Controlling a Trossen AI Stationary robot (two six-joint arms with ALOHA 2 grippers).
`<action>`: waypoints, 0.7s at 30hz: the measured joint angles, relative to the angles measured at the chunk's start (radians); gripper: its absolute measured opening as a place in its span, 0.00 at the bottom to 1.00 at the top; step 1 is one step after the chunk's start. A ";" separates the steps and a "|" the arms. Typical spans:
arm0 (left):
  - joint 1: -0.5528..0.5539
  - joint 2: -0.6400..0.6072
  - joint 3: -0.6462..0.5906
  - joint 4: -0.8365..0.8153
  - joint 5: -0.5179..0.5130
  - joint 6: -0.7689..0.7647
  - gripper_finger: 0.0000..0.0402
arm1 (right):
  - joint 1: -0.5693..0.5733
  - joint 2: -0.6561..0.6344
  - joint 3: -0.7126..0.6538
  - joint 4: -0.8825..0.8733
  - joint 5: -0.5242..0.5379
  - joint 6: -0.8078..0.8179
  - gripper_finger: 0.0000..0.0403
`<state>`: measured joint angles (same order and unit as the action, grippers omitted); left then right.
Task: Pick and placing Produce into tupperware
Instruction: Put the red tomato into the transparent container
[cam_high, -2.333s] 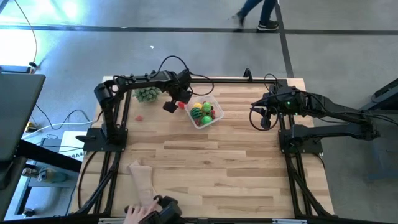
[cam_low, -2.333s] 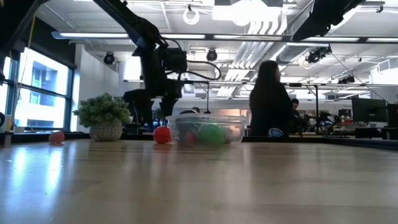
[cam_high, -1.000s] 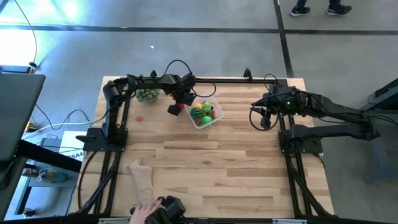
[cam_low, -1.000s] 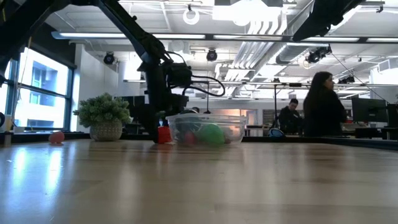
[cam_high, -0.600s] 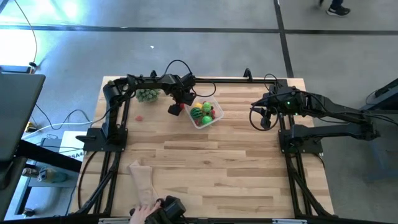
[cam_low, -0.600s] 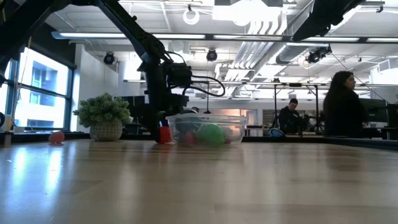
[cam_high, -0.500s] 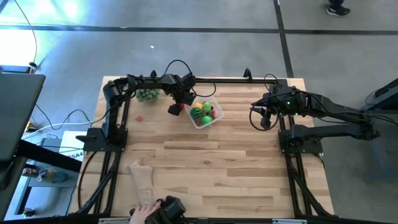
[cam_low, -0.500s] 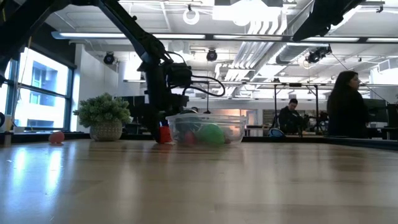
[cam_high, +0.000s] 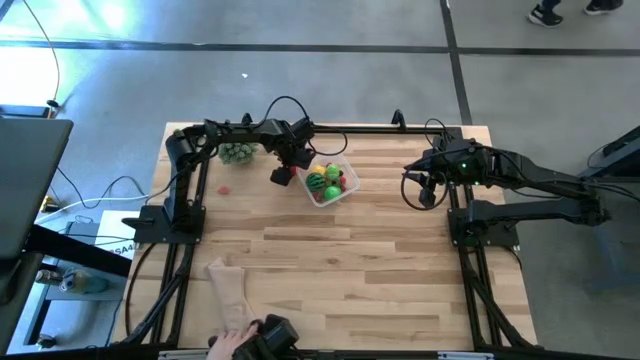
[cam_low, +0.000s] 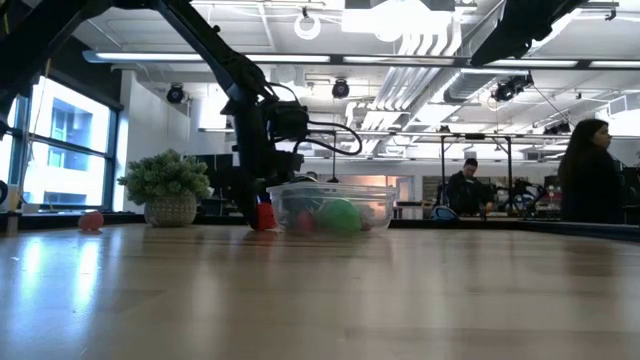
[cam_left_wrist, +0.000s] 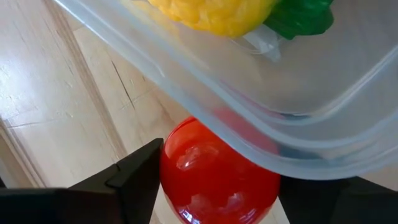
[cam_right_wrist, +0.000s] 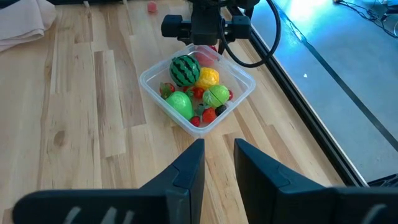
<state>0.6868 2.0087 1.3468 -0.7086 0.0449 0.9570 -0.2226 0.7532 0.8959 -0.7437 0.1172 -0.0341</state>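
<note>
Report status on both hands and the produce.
Left hand around red toy fruit, at tupperware outer wall. Right hand idle, empty, at table's right. Container rim overhangs the fruit.

Produce (cam_high: 330, 181) in tupperware (cam_high: 345, 193), mid-back of table (cam_high: 380, 260); cloth (cam_high: 228, 290) front-left.

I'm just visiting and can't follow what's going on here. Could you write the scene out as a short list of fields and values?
left gripper: down at the table beside the tupperware, fingers on either side of a red ball
red ball: on the table against the tupperware's outer wall
tupperware contents: striped watermelon ball, yellow piece, green and red pieces
right gripper: waiting at the table's right side, holding nothing
stray produce: small red piece left of the tupperware
also there: potted plant, beige cloth
</note>
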 joint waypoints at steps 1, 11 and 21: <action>0.000 0.000 0.000 0.000 0.000 -0.005 0.65 | 0.000 0.000 0.000 0.000 0.000 0.000 0.19; -0.001 0.000 0.000 0.001 -0.011 -0.150 0.66 | 0.000 0.000 0.000 0.000 0.000 0.000 0.19; 0.000 0.000 0.000 -0.019 -0.012 -0.366 0.61 | 0.000 0.000 0.000 0.000 0.000 0.000 0.19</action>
<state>0.6868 2.0083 1.3472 -0.7276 0.0334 0.5906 -0.2226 0.7533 0.8959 -0.7437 0.1172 -0.0343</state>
